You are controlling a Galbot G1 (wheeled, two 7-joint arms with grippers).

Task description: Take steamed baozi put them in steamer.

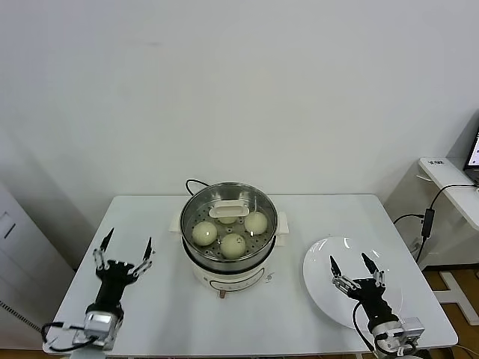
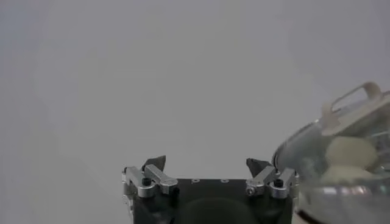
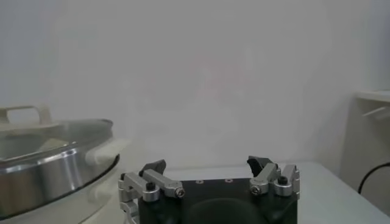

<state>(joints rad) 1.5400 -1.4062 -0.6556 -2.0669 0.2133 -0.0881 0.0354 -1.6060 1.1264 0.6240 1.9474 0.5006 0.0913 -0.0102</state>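
White wall stands behind a white rectangular table (image 1: 150, 314), and on the middle of this table sits the round shiny steel steamer (image 1: 229, 258) on its cream-white cooker base. Inside the basket I see three smooth cream-white steamed baozi (image 1: 233, 244), and a fourth seems partly hidden under the round glass lid with a white handle (image 1: 227, 211), which already rests on the steamer. To the right, near the front edge, the flat white plate (image 1: 320, 263) has no bun left on it.

Both arms are raised at the near side. The left gripper (image 1: 126, 250) stands over the table left of the steamer, its fingers spread wide and holding nothing. The right gripper (image 1: 353, 265) stands over the plate, also spread and holding nothing.

I judge the task is finished, or nearly so: nothing remains to carry.
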